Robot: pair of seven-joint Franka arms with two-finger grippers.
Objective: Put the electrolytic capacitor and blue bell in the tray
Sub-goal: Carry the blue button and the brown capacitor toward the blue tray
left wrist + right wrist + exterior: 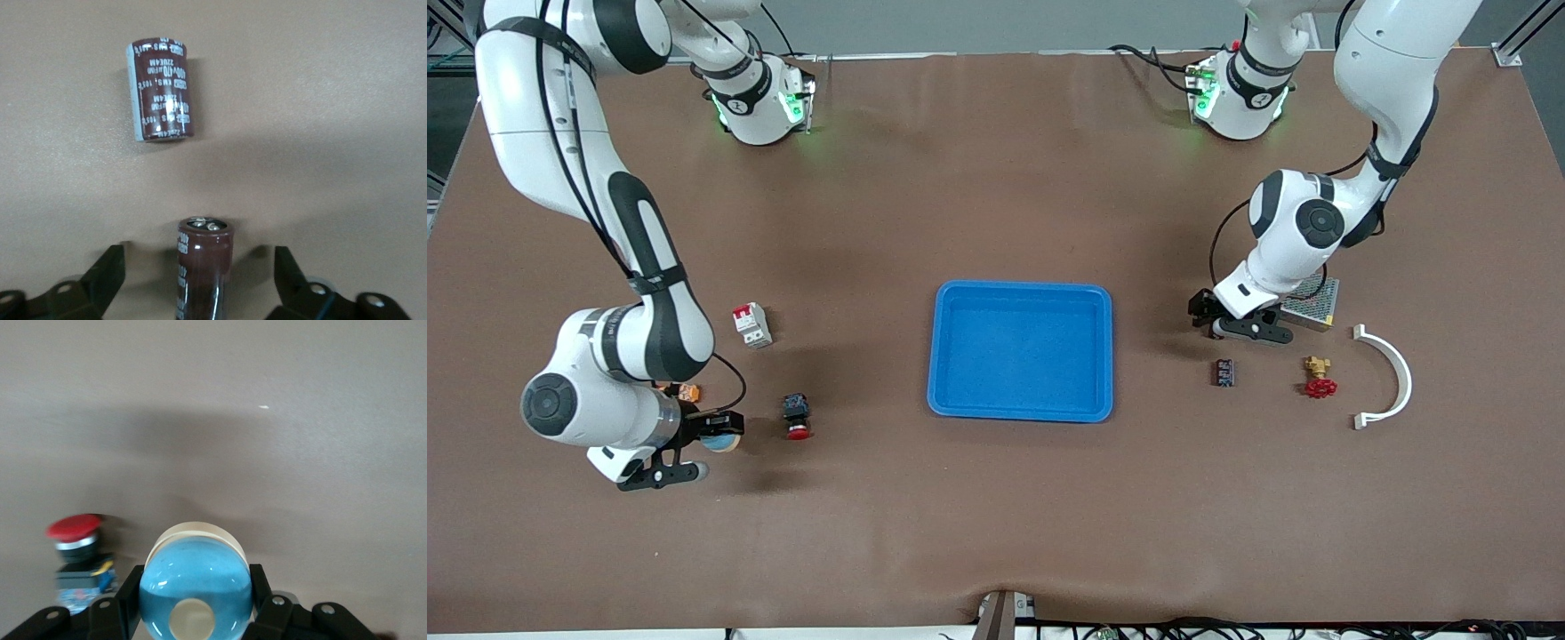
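Blue tray (1021,351) mid-table. Right gripper (713,434) clamps blue bell (721,439) beside red button (797,417). Left gripper (1209,313) low near valve (1319,377).

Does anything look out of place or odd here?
One oddity: the left wrist view shows two capacitors, one lying on its side and one upright between the open left gripper. The tray holds nothing.

The front camera looks down from high across the table (996,533), facing both bases at its top edge, while each wrist camera sits close above the brown surface, sharing only small patches near the table's two ends.
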